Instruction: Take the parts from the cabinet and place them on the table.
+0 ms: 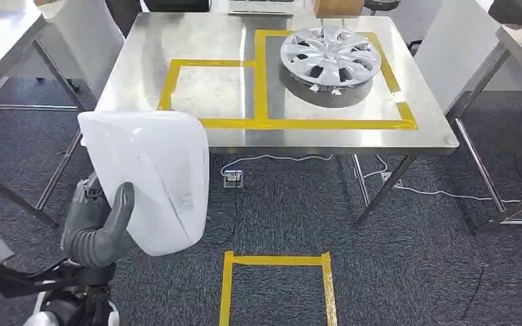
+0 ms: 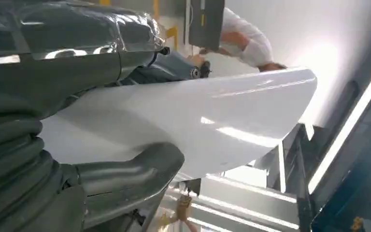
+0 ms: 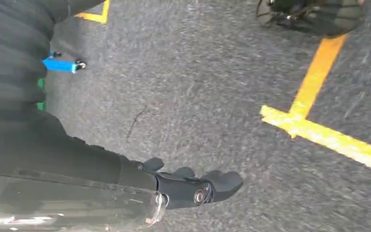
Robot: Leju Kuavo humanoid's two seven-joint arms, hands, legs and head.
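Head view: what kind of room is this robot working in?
Probably a workshop or robot test lab: a steel table marked with yellow tape outlines, a silver wheel cover on it, more tape squares on grey carpet, and the left hand holding a white part.

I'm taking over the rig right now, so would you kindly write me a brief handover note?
Left hand holds a white part below the table's near edge, above the carpet.
Right hand hangs over the floor, fingers curled, holding nothing.
Done: the silver hubcap sits in the table's larger yellow-taped square.
Left: set the white part on the table; the smaller taped square is free.
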